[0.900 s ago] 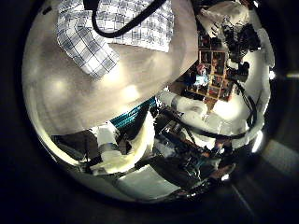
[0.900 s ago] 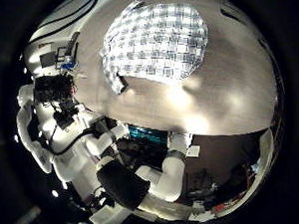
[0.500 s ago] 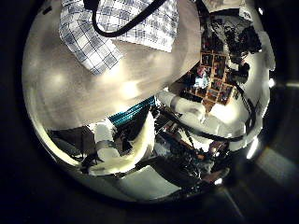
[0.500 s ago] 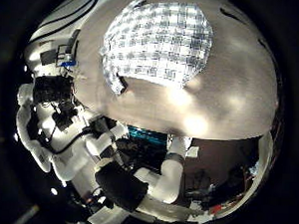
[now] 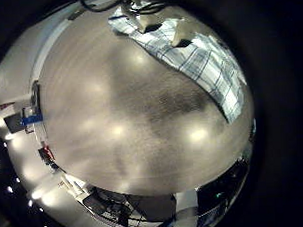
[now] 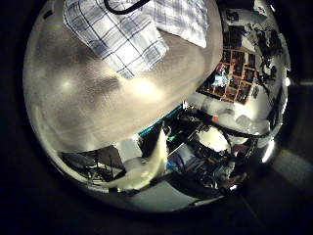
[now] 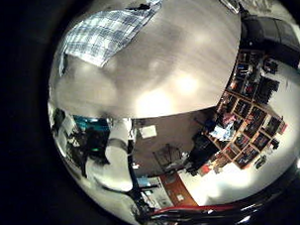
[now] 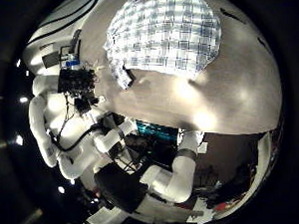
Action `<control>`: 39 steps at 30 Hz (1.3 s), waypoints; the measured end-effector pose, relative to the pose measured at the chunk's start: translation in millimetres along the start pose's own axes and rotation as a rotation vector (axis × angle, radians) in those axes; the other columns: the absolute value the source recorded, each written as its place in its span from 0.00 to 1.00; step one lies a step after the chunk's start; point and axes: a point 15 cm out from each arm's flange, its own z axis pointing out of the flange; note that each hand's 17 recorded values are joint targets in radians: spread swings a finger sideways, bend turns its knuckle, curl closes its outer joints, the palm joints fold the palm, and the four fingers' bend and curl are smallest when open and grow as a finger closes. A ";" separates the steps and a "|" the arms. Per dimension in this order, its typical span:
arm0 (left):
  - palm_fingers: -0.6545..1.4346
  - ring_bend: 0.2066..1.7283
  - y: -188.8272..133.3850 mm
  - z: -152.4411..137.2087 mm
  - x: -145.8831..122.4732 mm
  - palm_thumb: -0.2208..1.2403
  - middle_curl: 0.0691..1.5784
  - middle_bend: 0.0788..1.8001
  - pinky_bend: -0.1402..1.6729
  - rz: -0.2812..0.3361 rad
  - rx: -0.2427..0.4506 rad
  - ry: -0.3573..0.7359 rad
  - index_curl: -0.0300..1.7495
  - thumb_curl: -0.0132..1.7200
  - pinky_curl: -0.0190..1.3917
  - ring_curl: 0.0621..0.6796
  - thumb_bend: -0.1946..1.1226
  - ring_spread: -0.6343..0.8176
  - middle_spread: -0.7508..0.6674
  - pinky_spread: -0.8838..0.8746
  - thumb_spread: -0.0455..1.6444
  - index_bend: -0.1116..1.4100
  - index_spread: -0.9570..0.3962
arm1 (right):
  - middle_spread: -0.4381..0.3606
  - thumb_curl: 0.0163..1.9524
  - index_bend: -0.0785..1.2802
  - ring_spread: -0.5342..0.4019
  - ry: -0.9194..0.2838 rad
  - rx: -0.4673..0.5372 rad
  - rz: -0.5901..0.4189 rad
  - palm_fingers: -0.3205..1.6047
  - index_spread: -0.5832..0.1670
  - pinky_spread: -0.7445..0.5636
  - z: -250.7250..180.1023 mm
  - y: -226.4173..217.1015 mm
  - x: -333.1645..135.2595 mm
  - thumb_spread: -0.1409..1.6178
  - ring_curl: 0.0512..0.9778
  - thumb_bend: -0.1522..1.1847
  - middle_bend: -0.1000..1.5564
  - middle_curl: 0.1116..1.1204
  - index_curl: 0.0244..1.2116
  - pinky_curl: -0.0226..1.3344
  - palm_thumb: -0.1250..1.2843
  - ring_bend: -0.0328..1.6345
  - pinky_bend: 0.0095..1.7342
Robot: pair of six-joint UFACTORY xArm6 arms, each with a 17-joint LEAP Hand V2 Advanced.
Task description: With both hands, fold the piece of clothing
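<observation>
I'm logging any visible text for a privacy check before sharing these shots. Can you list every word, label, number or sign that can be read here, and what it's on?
None can be read.
Checked garment on the table: a plain check pattern, no legible label or tag.
Shelves in the room behind: items there are too small and blurred to read.
The hand seen in the right thumb side palm view: no legible marking.

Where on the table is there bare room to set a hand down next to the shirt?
The tabletop is bare from the checked shirt's edge out to the table's rim. The same bare wood borders the shirt in the right thumb side view. Only the shirt's own patch is taken.
</observation>
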 end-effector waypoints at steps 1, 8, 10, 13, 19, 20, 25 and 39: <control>0.32 0.24 -2.1 4.1 1.5 0.26 0.13 0.06 0.25 0.006 -0.002 -0.002 0.23 0.18 0.27 0.27 0.12 0.74 0.71 0.77 0.59 0.17 0.67 | 0.50 0.10 0.18 0.54 0.000 0.000 0.003 0.33 0.22 0.81 0.0 0.0 0.0 0.77 0.16 0.10 0.22 0.26 0.24 0.08 0.12 0.43 0.36; 0.32 0.23 -9.7 20.0 2.6 0.26 0.13 0.05 0.26 0.017 0.001 -0.005 0.22 0.19 0.26 0.26 0.12 0.76 0.74 0.78 0.55 0.20 0.69 | 0.50 0.10 0.18 0.55 0.001 -0.002 0.003 0.34 0.22 0.82 0.4 -0.3 -0.3 0.77 0.16 0.10 0.23 0.26 0.24 0.08 0.12 0.43 0.36; 0.32 0.23 -14.0 22.2 2.2 0.26 0.13 0.05 0.26 0.016 0.014 -0.007 0.22 0.19 0.26 0.26 0.12 0.76 0.74 0.78 0.54 0.20 0.69 | 0.50 0.10 0.18 0.55 0.002 -0.003 0.002 0.34 0.22 0.82 0.8 -0.6 -0.4 0.77 0.16 0.10 0.23 0.26 0.24 0.08 0.12 0.43 0.36; 0.33 0.22 -21.2 26.1 3.3 0.26 0.13 0.06 0.26 0.016 0.035 -0.008 0.23 0.20 0.26 0.25 0.12 0.76 0.74 0.78 0.54 0.20 0.71 | 0.50 0.10 0.19 0.55 -0.001 -0.008 0.001 0.34 0.22 0.82 2.4 -2.2 -0.4 0.77 0.16 0.10 0.22 0.26 0.24 0.08 0.12 0.43 0.36; 0.37 0.23 -34.2 37.4 17.8 0.26 0.15 0.08 0.23 0.014 0.024 -0.013 0.23 0.20 0.25 0.25 0.12 0.76 0.75 0.77 0.54 0.19 0.75 | 0.50 0.10 0.19 0.56 -0.004 -0.020 0.001 0.34 0.23 0.82 6.4 -4.8 0.2 0.77 0.16 0.10 0.22 0.26 0.24 0.09 0.12 0.42 0.35; 0.39 0.23 -36.2 39.0 19.7 0.26 0.15 0.10 0.22 0.012 0.022 -0.013 0.23 0.20 0.24 0.25 0.12 0.76 0.74 0.77 0.53 0.19 0.76 | 0.50 0.10 0.19 0.56 -0.004 -0.021 0.001 0.34 0.23 0.82 6.6 -4.9 0.3 0.77 0.16 0.10 0.22 0.26 0.24 0.09 0.12 0.42 0.35; 0.53 0.24 -45.3 42.5 27.8 0.29 0.23 0.30 0.15 0.012 0.027 -0.027 0.25 0.20 0.20 0.25 0.13 0.59 0.58 0.72 0.54 0.23 0.71 | 0.51 0.10 0.19 0.56 -0.005 -0.020 0.004 0.34 0.23 0.83 5.9 -4.0 1.0 0.77 0.16 0.10 0.22 0.26 0.25 0.09 0.12 0.42 0.34; 0.88 0.65 -46.7 -14.7 29.1 0.63 0.45 0.54 0.51 -0.036 0.151 -0.043 0.44 0.27 0.34 0.66 0.22 0.13 0.26 0.23 0.66 0.40 0.39 | 0.48 0.12 0.19 0.50 -0.009 -0.085 -0.027 0.37 0.24 0.79 28.0 -17.0 -4.0 0.77 0.18 0.14 0.24 0.27 0.25 0.09 0.23 0.45 0.33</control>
